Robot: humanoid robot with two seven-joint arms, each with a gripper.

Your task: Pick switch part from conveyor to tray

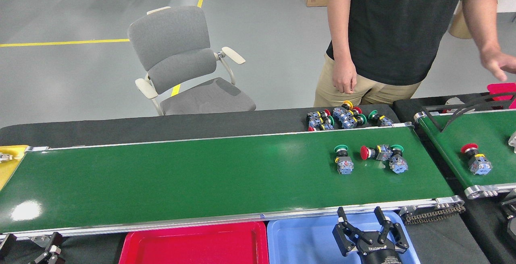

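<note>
**Switch parts sat up and ahead of my right pincer**

My right pincer (367, 215) hung over the blue tray (306, 240), its fingers apart and holding nothing. 3 switch parts lay on the conveyor (181, 175), farther from me than the pincer. The green-capped one (343, 158) was the nearest, a little to the left, with its long side pointing away from me. The red-capped one (374, 152) lay sideways, maybe touching a third part (397, 160). My left pincer was far from them, so the right arm seemed the one to reach.
</note>
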